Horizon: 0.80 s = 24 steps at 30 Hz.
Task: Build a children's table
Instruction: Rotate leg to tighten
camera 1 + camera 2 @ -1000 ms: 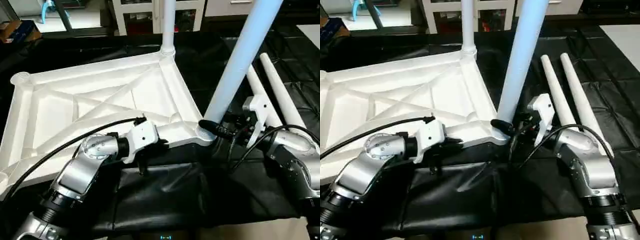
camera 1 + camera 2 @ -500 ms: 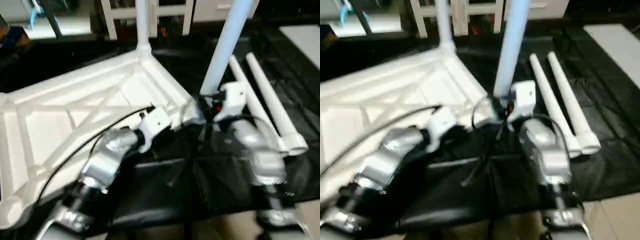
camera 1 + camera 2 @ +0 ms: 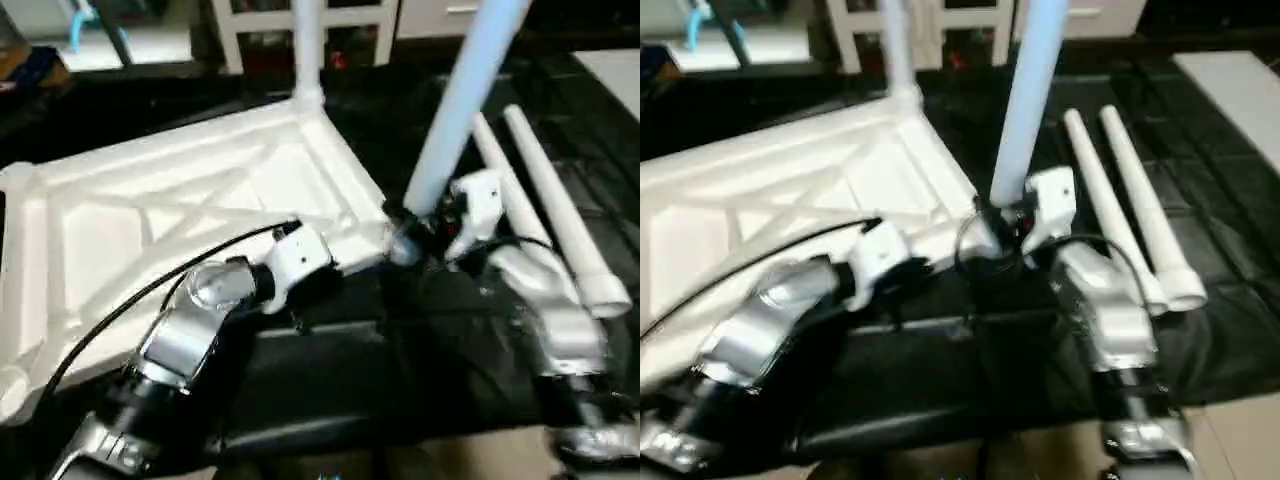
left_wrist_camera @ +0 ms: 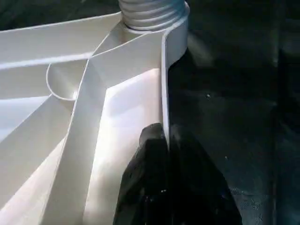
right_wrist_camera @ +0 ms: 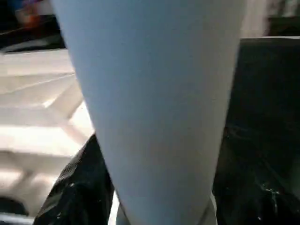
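Tabletop point(image 3: 180, 200) lies ribs-up on our black cloth point(image 3: 330, 390), one leg point(image 3: 306, 50) upright at its far corner. Our right gripper point(image 3: 405, 232) straddles the near-corner leg point(image 3: 455, 105) at its base; whether it clamps, we cannot tell. Our left gripper point(image 4: 165, 159) pinches the tabletop's edge wall, as its wrist view shows. Two spare legs point(image 3: 1120, 200) lie beside the right forearm.

We note both silver forearms angled inward, the left gripper point(image 4: 165, 154) pinched tight on a thin edge, the right gripper point(image 3: 410, 240) straddling an upright tube.
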Tool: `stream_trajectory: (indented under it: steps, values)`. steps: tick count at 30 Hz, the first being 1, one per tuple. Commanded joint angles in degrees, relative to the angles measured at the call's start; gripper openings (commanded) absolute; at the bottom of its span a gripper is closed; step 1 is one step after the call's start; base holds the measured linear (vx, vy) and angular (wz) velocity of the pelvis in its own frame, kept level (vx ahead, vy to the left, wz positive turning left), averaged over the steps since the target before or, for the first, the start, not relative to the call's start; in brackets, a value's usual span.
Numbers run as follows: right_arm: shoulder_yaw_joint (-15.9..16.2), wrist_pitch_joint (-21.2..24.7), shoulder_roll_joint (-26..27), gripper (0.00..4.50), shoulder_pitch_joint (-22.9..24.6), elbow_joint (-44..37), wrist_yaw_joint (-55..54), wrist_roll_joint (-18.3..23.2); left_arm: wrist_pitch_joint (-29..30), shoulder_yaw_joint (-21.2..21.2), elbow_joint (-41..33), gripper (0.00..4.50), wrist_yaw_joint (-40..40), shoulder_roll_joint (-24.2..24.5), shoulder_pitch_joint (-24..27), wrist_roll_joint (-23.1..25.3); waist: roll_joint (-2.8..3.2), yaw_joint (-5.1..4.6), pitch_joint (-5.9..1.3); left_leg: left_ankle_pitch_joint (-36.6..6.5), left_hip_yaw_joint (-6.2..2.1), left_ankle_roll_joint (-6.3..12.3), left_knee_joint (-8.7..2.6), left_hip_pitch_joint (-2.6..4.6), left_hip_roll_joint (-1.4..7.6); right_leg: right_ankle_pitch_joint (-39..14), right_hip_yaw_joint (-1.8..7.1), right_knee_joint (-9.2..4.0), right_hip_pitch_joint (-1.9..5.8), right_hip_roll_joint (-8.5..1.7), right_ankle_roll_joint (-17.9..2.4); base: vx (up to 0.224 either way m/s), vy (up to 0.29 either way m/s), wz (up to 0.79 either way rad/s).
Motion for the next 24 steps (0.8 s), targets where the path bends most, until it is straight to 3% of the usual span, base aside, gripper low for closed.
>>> stream_trajectory:
  steps: [1,5,7,10,13,15,19,24]
  values:
    - [-2.5,1.3,-3.0,3.26,0.9,-3.6,4.8,2.1,-1.3,-0.6,-0.1,0.0,-4.4,1.2,3.0,-2.9,-0.77,0.37,-3.93,-8.7,0.0,6.28,-3.05,0.72,0.93,-3.8,0.3,-2.52,3.55,-0.36,-13.9,0.066,0.001,0.01]
    - [-4.3,1.3,-8.9,3.53,3.8,-6.7,11.9,4.3,-0.7,1.3,-3.1,0.0,-6.8,3.5,4.7,-6.6,-0.48,1.03,-4.2,-1.8,0.31,10.12,-2.3,0.75,0.74,7.4,0.34,-1.35,3.8,-0.34,-17.4,0.051,0.006,0.0]
    - [-5.3,-0.3,-9.7,3.61,4.0,-6.4,11.9,4.3,-1.1,1.3,-3.2,0.0,-6.9,4.2,4.9,-6.6,-0.42,1.32,-4.04,-1.8,0.38,11.05,-2.23,0.9,0.91,6.5,0.29,-1.34,3.76,-0.51,-18.0,0.0,0.0,0.0]
    - [-5.9,-1.0,-9.9,3.61,4.4,-6.1,13.1,5.1,-1.5,1.4,-2.8,0.0,-6.8,4.2,4.8,-6.4,-0.44,1.27,-3.84,-4.0,0.41,10.42,-2.42,0.97,1.0,1.4,0.26,-1.79,3.73,-0.66,-17.7,0.0,0.0,0.0]
    - [-5.8,-0.5,-10.1,3.61,4.8,-6.7,14.6,6.3,-1.5,1.5,-2.6,0.0,-7.0,3.8,4.8,-6.2,-0.43,1.26,-3.5,-7.3,0.33,8.59,-2.75,1.1,1.15,-5.4,0.34,-2.38,3.56,-0.82,-16.5,0.0,0.0,0.0]
    - [-6.0,-0.1,-9.6,3.25,4.8,-6.9,14.7,7.2,-1.5,1.3,-2.7,0.0,-6.9,4.0,4.9,-6.5,-0.46,1.23,-3.44,-8.2,0.31,7.76,-2.79,1.11,1.12,-7.0,0.4,-2.53,3.45,-0.79,-16.0,0.0,0.0,0.0]
    - [-5.8,0.2,-9.5,2.94,4.9,-7.0,14.8,7.9,-1.5,0.9,-2.9,0.0,-6.7,4.4,5.1,-6.9,-0.53,1.22,-3.52,-8.3,0.22,7.19,-2.74,1.02,1.03,-7.1,0.45,-2.42,3.47,-0.76,-15.5,0.0,0.0,0.0]
    - [-5.6,0.7,-9.1,2.58,5.2,-7.1,15.1,8.0,-1.5,0.8,-3.1,0.0,-6.8,4.7,5.4,-6.8,-0.55,1.24,-3.7,-6.7,0.27,7.97,-2.55,0.98,0.95,-4.9,0.44,-2.19,3.56,-0.72,-15.9,0.0,0.0,0.0]
